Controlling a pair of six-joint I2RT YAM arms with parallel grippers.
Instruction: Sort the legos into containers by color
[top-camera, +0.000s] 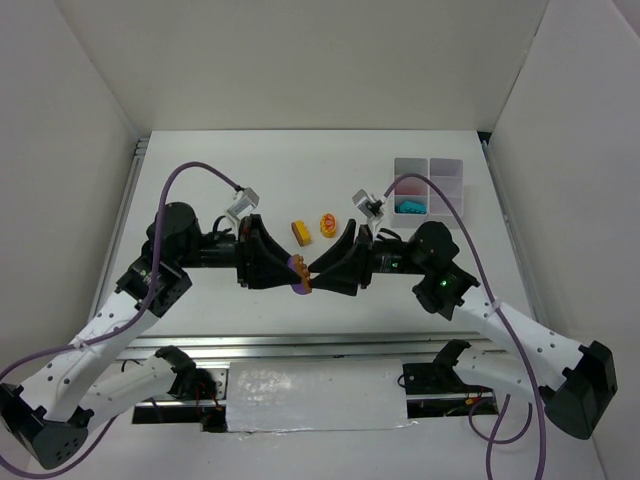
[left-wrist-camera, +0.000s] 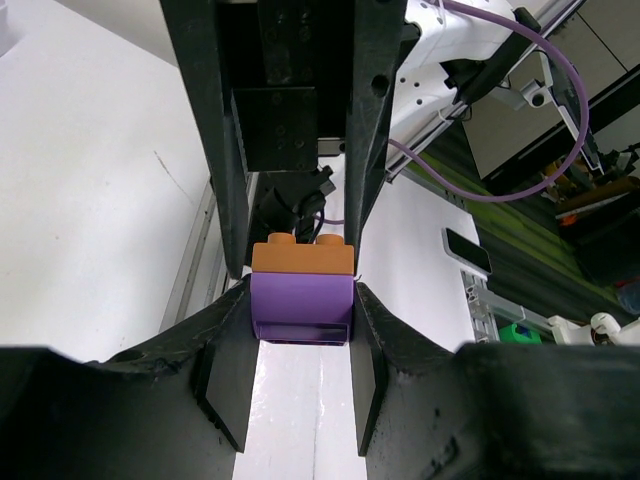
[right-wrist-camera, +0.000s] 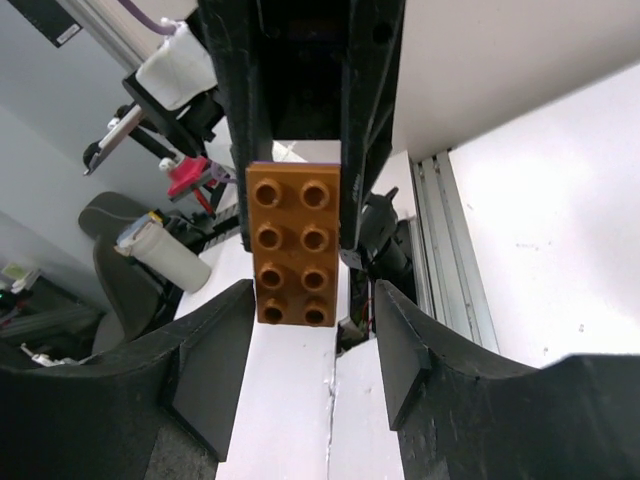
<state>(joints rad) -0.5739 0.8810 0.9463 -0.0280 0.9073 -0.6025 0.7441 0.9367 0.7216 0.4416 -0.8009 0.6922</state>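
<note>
The left gripper (left-wrist-camera: 300, 345) pinches one purple brick (left-wrist-camera: 301, 310) between its two black fingers (left-wrist-camera: 225, 375). The brick is held above the desk (top-camera: 200, 180), near the middle. The right gripper (right-wrist-camera: 314, 335) faces it tip to tip with its fingers spread. They flank the stack, and a gap shows on one side. Both arms are black at the wrist and white lower down, and each trails one glossy purple cable (top-camera: 190, 172). The desk is a matte white sheet. One translucent whitish tray (top-camera: 447, 170) sits at the far right corner. It is two cells wide and at least four square cells show, with one cable crossing it. Six legos are visible. One cyan piece (top-camera: 408, 206) and one pink piece lie in left-hand cells of the tray. One yellow-orange block (top-camera: 299, 232) and one rounded yellow-and-red piece (top-camera: 328, 224) lie just beside each other mid-desk, beyond the grippers. The other two are the purple brick and one orange brick (right-wrist-camera: 292, 243) seated on it. The left wrist view shows the purple brick's smooth side and only two orange studs. The right wrist view shows the orange brick's face with eight round studs in two rows, and the purple brick is hidden behind it. The overhead view alone shows the tray and the loose pieces.
</note>
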